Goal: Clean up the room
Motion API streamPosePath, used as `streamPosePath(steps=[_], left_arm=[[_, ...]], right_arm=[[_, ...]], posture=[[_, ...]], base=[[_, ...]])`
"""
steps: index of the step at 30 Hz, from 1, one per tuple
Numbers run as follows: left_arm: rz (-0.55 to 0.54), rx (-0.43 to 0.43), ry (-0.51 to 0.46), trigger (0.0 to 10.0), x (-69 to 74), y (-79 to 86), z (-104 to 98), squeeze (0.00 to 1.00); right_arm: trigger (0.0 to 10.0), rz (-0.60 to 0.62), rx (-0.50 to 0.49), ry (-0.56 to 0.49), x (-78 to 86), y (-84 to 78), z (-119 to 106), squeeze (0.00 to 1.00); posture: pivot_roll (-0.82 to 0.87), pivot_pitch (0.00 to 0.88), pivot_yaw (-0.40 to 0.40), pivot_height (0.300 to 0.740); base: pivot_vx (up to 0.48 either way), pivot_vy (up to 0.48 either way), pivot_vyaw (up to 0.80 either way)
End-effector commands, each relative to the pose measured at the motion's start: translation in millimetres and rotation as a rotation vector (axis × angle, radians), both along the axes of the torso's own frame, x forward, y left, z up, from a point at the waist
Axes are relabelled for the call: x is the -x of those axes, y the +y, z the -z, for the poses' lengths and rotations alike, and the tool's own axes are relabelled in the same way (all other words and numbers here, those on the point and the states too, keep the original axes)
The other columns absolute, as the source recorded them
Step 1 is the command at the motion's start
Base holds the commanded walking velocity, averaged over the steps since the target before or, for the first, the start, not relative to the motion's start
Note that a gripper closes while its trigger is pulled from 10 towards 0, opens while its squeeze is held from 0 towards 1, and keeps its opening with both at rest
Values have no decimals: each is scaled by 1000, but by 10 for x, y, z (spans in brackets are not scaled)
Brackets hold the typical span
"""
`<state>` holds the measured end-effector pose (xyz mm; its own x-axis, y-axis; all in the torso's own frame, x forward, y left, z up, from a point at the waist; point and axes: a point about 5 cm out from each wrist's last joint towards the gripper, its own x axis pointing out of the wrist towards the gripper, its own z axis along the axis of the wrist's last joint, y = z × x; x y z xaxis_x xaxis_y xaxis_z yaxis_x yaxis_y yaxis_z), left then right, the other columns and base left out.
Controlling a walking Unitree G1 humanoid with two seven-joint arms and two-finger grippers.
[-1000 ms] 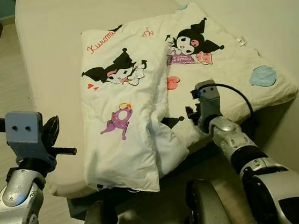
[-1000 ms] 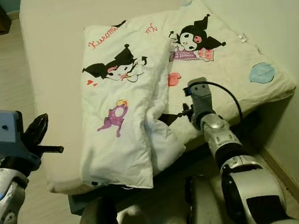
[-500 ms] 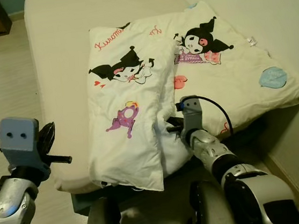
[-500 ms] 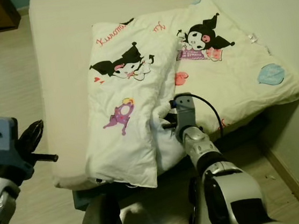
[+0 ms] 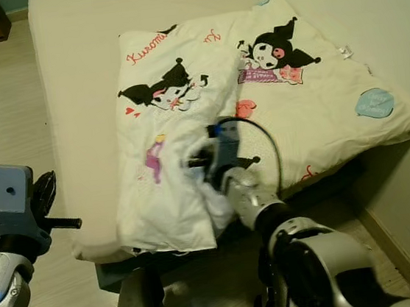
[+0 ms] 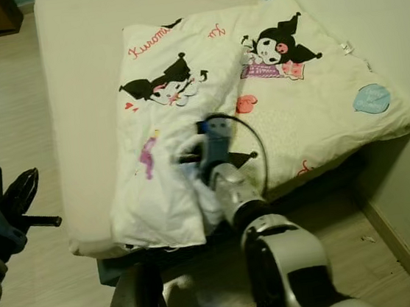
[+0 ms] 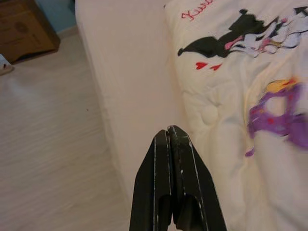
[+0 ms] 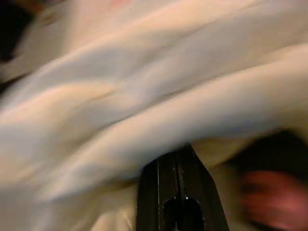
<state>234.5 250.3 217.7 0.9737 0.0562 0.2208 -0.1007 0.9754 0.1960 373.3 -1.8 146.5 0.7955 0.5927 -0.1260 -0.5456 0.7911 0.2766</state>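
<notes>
Quilt (image 5: 207,109), white with cartoon prints, lies folded on bed (image 5: 79,86), near edge hanging over mattress at 6 o'clock. Right gripper (image 8: 179,159) pressed into quilt folds, fingers together, cloth bunched around tips. Left gripper (image 7: 169,144) closed, empty, off bed's side at 9 o'clock.

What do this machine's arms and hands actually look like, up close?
Both arms are rounded silver metal with black joints. Each wrist carries a grey-blue box; the left one shows two small dark holes. A black cable loops from the right wrist. The left end effector and the right end effector each have two long, tapering black fingers.
</notes>
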Motion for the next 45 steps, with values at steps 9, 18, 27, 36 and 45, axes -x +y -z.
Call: streamPosePath(steps=[9, 18, 27, 36, 45], left_arm=[[3, 13, 18, 10000, -8, -19, 39, 0], [-14, 11, 2, 10000, -36, 17, 1, 0], [-24, 23, -12, 10000, -65, 19, 4, 0], [-27, 28, -38, 10000, -125, 26, -63, 0], [-35, 35, -35, 10000, -142, 22, -35, 0]], right_arm=[[0, -522, 32, 37, 734, 889, 341, 0], [3412, -581, -55, 5, 1039, 1273, 268, 0], [3686, -610, -88, -68, 994, 1327, 75, 0], [4078, -981, 133, -248, 1465, 1527, 270, 0], [10000, -722, 232, -232, 1167, 1327, 336, 47]], posture=[[209, 368, -32, 572], [210, 362, -32, 572], [181, 344, -31, 572], [181, 340, -39, 572], [157, 332, -42, 572]], base=[[0, 0, 0], [0, 0, 0], [0, 0, 0], [0, 0, 0], [0, 0, 0]])
